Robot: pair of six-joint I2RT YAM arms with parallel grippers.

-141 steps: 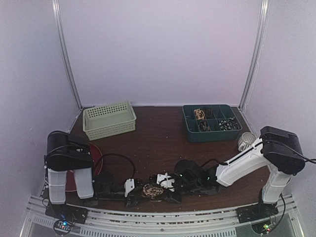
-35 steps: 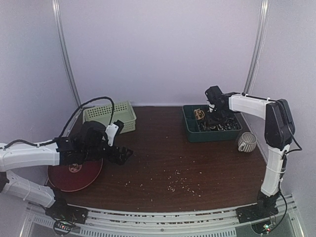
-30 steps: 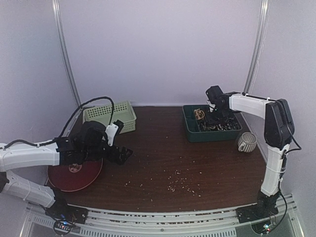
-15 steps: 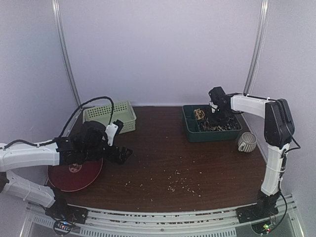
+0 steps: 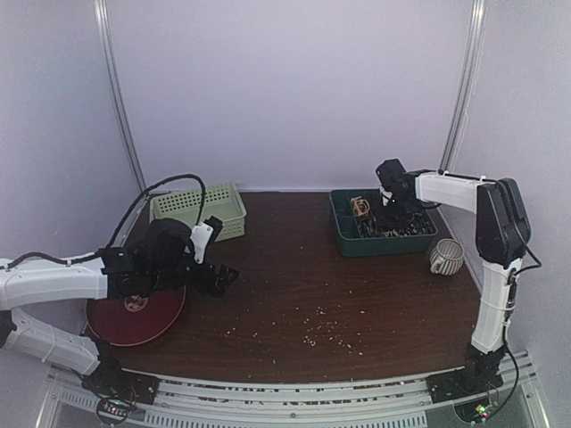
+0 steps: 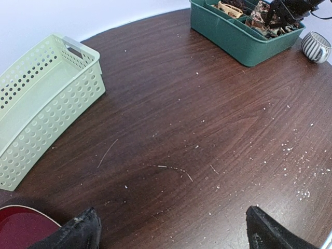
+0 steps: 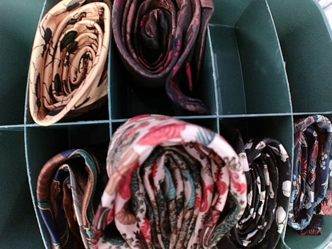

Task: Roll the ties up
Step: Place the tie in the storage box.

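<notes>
A rolled tie [image 7: 171, 181], white with red and teal paisley, fills the middle of the right wrist view. It is squeezed into an oval just above a front compartment of the green divided tray [image 7: 215, 67]. My right gripper [image 5: 390, 207] is shut on it over the tray [image 5: 343, 234], and its fingers are hidden behind the roll. Several other rolled ties sit in compartments, among them a tan one with black beetles [image 7: 67, 57] and a dark maroon one [image 7: 161, 41]. My left gripper [image 6: 174, 233] hangs open and empty low over the left of the table [image 5: 214, 278].
A pale green perforated basket [image 5: 197, 215] stands at the back left. A dark red plate [image 5: 134, 314] lies under the left arm. A striped cup [image 5: 445, 257] sits right of the tray. Pale crumbs [image 5: 326, 332] dot the brown tabletop.
The right gripper has shifted slightly right and lower over the tray with the rolled tie. The left arm has not moved.
</notes>
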